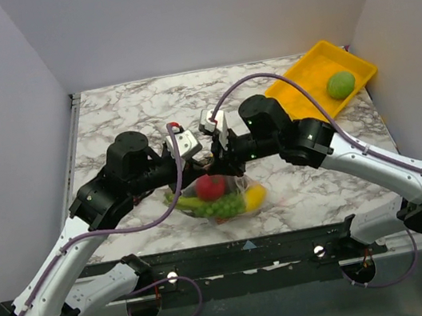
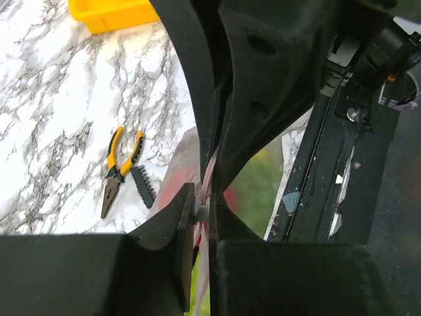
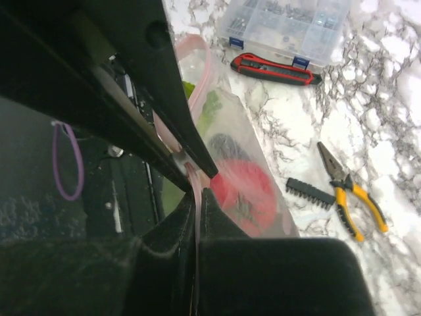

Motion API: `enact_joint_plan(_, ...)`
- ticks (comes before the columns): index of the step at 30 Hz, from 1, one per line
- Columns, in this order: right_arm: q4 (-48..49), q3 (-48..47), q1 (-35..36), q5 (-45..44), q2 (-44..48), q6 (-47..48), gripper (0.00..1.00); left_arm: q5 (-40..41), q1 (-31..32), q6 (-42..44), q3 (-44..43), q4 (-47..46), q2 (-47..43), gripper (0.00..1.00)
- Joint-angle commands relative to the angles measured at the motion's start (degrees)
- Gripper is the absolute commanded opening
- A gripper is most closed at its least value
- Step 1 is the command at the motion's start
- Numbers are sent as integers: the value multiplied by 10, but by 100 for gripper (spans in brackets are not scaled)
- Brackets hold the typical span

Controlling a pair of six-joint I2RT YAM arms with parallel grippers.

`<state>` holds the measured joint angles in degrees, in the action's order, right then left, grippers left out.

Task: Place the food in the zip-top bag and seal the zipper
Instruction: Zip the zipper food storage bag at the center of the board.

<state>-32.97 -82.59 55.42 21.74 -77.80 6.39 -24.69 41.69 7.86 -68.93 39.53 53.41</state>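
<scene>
Both on zipper: left end effector, right end effector

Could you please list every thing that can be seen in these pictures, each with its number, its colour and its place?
table: one, white-grey marble, under everything
zip-top bag: one, clear, middle of the table
zipper: one, pale pink, along the bag's mouth
food: several pieces, red, green and yellow, inside the bag; exact count unclear
tray: one, yellow, far right corner
round fruit: one, green, in the tray
pliers: one, yellow handles, on the table near the bag
bit strip: one, black, beside the pliers
box: one, clear, with compartments, on the table
knife: one, red and black, beside the box
left tool: one, black, shut on the zipper
right tool: one, black, shut on the zipper
</scene>
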Motion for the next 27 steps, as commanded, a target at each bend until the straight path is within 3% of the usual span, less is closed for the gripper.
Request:
enact_joint_plan(1, 62, 35, -1, -60, 39, -45, 0, -13, -1, -3, -16, -10, -12, 0)
enact_joint_plan(4, 116, 74, -1, -190, 72, -125, 0, -2, -1, -7, -16, -6, -12, 0)
enact_joint_plan(8, 140, 118, -1, -296, 110, -161, 0, 10, -1, -10, -16, 0, -9, 0)
enact_joint_plan(27, 190, 225, -1, -450, 214, -148, 0, 68, -1, -9, -28, 55, -11, 0)
